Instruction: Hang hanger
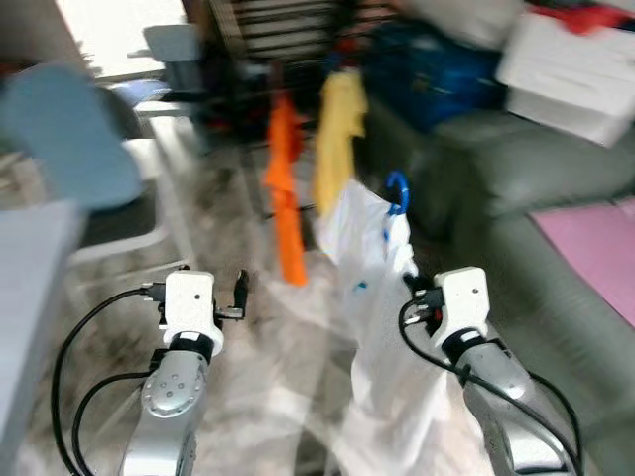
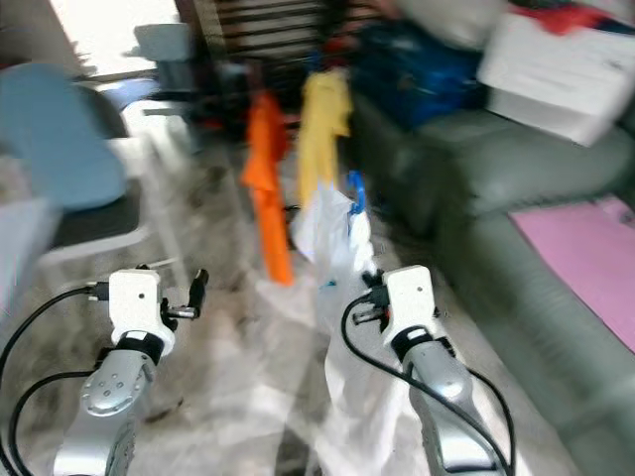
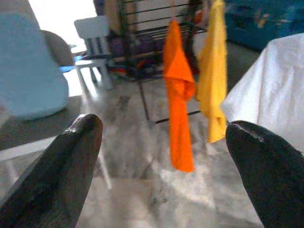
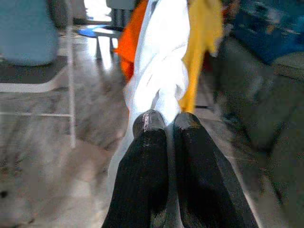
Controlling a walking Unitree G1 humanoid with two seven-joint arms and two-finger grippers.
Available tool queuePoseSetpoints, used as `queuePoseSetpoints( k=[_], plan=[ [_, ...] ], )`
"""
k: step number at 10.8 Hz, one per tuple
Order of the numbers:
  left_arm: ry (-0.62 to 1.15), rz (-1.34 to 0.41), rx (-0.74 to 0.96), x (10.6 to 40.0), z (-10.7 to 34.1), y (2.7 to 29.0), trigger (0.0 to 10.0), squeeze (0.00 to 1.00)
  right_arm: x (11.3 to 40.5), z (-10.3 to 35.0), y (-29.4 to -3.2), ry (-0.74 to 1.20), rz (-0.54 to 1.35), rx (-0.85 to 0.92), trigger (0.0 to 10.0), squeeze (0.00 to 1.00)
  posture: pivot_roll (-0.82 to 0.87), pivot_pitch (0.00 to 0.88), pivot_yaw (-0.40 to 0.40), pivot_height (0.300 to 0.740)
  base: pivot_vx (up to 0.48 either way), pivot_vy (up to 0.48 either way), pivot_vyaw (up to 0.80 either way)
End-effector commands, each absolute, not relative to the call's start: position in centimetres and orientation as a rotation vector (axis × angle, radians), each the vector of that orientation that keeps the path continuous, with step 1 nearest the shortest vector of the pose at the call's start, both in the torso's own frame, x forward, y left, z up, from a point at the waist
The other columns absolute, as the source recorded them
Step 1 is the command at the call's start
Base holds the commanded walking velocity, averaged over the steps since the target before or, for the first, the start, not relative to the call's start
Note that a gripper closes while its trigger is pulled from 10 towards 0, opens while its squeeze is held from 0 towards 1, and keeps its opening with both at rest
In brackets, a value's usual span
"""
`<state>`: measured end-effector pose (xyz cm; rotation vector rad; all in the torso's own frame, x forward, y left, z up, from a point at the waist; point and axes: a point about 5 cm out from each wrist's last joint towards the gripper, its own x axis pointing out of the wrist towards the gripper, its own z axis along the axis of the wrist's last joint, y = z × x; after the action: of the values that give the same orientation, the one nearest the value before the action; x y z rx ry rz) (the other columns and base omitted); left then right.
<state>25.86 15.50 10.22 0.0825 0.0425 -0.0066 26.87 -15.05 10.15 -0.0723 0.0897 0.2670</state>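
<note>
Upright and hanging long-axis vertical, the blue hanger [image 1: 397, 191] has its hook pointing up, just above and ahead of the right gripper [image 4: 165, 124]. One white garment [image 1: 382, 327] drapes down from it; the right gripper's fingers are pressed together on that cloth. Beyond it hang one orange garment [image 3: 179, 95] and one yellow garment [image 3: 213, 71] on a dark drying rack [image 3: 142, 28]. The left gripper [image 3: 166, 142] is spread wide and empty, well to the left over marbled floor [image 1: 268, 387].
</note>
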Motion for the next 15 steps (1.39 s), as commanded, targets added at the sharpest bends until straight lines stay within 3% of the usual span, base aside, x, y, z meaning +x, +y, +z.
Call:
queuePoseSetpoints(
  k=[1, 7, 9, 13, 15],
  plan=[
    [0.04, 0.011, 0.093, 25.8, 10.4, 15.7, 10.0, 0.0, 26.9, 11.4, -14.9, 0.038, 0.278, -0.073, 10.0, 0.0, -0.13, 0.036, 0.053, 0.74, 0.0, 0.0, 0.8],
    [0.044, 0.066, 0.078, 26.2, 9.9, 15.5, 10.0, 0.0, 27.3, 11.4, -14.9, 0.038, 0.302, -0.091, 10.0, 0.0, -0.13, 0.004, 0.016, 0.74, 0.0, 0.0, 0.8],
    [0.016, 0.074, 0.075, 27.0, 9.9, 15.4, 10.0, 0.0, 28.6, 10.9, -14.9, 0.066, 0.282, -0.101, 10.0, 0.0, -0.12, 0.0, -0.021, 0.74, 0.0, 0.0, 0.0],
    [0.017, 0.231, 0.142, 25.1, 8.4, 19.6, 10.0, 0.0, 28.7, 10.0, -16.3, 0.101, 0.202, -0.158, 10.0, 0.0, -0.1, 0.0, -0.066, 0.74, 0.0, 0.0, 0.0],
    [-0.019, 0.179, 0.115, 26.6, 8.9, 18.0, 10.0, 0.0, 29.6, 10.7, -16.3, 0.066, 0.195, -0.134, 10.0, 0.0, -0.11, 0.0, -0.045, 0.74, 0.0, 0.0, 0.0]
  ],
)
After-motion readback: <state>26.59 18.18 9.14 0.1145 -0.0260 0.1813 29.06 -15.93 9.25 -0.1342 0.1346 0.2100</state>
